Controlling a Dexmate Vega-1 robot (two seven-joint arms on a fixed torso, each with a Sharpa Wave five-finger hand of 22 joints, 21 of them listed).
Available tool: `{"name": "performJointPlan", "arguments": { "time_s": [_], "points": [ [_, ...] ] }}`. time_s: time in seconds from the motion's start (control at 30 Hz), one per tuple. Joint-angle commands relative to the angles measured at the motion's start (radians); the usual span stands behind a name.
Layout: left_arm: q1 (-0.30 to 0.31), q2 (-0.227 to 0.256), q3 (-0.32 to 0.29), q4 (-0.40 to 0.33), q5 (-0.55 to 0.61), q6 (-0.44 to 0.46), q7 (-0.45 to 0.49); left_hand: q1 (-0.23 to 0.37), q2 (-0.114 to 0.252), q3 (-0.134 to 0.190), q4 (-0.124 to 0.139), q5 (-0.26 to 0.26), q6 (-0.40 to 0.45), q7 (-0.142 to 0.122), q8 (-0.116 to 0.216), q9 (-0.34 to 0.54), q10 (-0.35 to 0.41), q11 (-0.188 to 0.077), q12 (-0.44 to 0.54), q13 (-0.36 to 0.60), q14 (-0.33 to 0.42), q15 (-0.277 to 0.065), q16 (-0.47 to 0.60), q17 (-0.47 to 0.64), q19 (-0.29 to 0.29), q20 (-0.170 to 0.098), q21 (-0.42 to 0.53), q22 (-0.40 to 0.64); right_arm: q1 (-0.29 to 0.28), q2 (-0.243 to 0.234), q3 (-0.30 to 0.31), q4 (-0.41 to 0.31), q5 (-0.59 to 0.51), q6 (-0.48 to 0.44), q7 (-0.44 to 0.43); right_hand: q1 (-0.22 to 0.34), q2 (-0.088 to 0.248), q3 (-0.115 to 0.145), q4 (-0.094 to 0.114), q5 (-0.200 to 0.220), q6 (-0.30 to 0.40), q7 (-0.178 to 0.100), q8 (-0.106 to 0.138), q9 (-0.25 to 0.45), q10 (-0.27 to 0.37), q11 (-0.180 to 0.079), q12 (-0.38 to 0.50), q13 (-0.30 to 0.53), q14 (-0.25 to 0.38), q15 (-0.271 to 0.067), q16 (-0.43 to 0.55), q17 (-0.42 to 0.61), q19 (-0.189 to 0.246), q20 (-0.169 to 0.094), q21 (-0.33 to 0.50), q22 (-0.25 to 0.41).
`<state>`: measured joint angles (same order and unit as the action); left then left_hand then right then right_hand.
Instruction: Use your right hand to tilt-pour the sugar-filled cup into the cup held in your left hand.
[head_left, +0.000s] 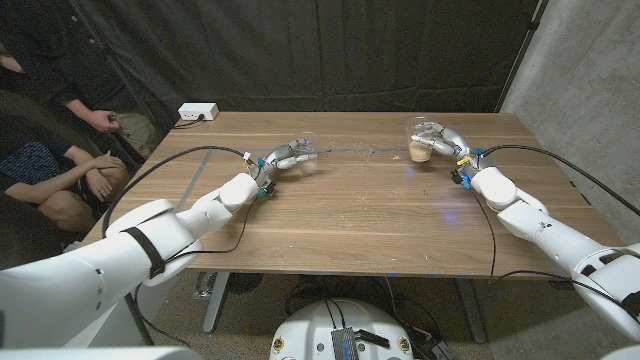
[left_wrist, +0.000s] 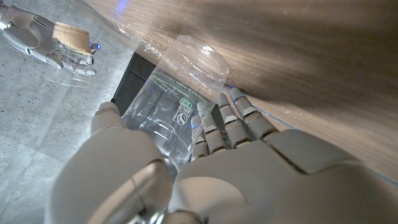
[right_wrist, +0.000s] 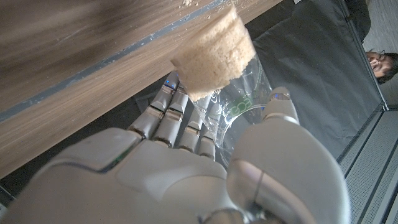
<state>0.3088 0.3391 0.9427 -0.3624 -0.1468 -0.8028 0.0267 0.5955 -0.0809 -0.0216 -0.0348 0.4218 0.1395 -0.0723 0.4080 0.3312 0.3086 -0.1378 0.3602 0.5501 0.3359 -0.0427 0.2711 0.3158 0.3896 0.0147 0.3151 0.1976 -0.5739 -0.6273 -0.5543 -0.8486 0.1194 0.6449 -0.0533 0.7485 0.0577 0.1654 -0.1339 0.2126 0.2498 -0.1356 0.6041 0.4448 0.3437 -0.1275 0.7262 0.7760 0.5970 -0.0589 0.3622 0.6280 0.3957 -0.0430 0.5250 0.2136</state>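
Note:
My right hand (head_left: 437, 140) grips a clear plastic cup (head_left: 421, 150) with brown sugar in its bottom, at the table's far right. In the right wrist view that hand (right_wrist: 205, 162) wraps the sugar cup (right_wrist: 233, 93), whose sugar (right_wrist: 211, 53) sits packed at the base end. My left hand (head_left: 285, 157) holds an empty clear cup (head_left: 305, 158) at the far left-centre of the table. In the left wrist view my left hand (left_wrist: 186, 168) clasps the empty cup (left_wrist: 177, 112), and the right hand (left_wrist: 43, 37) with its sugar cup (left_wrist: 71, 40) shows far off.
The wooden table (head_left: 360, 220) has a dark line and some spilled grains (head_left: 375, 151) between the two cups. A white power strip (head_left: 197, 112) lies at the far left corner. People (head_left: 50, 150) sit at the left beyond the table. A black curtain hangs behind.

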Motion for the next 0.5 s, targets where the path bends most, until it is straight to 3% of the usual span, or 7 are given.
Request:
{"name": "performJointPlan", "arguments": {
  "time_s": [0.03, 0.5],
  "points": [
    [0.008, -0.006, -0.001, -0.001, 0.008, -0.031, 0.025, 0.022, 0.005, 0.000, -0.010, 0.005, 0.036, -0.001, 0.021, 0.010, 0.021, -0.004, 0.017, 0.012, 0.026, -0.088, 0.013, 0.011, 0.021, 0.008, 0.002, 0.005, 0.031, 0.025, -0.012, 0.071, 0.005, 0.040, 0.009, 0.001, 0.014, 0.008, 0.000, 0.001, 0.011, -0.002, 0.002, 0.001, 0.008, -0.003, 0.005, 0.002, 0.011, -0.173, -0.002, 0.005, -0.005, -0.076, 0.002, 0.004],
    [0.018, -0.022, -0.025, 0.001, -0.020, -0.017, 0.019, 0.073, 0.030, 0.009, -0.027, 0.003, 0.080, -0.001, 0.060, 0.034, 0.066, -0.011, 0.058, 0.038, 0.079, -0.105, 0.030, 0.033, 0.048, -0.003, 0.009, 0.006, 0.057, 0.052, -0.023, 0.154, 0.016, 0.089, 0.001, 0.002, 0.016, 0.009, 0.000, 0.001, 0.013, -0.002, 0.001, -0.001, 0.009, -0.004, 0.004, 0.002, 0.015, -0.174, -0.004, 0.008, -0.003, -0.078, 0.003, 0.003]
  ]
}}
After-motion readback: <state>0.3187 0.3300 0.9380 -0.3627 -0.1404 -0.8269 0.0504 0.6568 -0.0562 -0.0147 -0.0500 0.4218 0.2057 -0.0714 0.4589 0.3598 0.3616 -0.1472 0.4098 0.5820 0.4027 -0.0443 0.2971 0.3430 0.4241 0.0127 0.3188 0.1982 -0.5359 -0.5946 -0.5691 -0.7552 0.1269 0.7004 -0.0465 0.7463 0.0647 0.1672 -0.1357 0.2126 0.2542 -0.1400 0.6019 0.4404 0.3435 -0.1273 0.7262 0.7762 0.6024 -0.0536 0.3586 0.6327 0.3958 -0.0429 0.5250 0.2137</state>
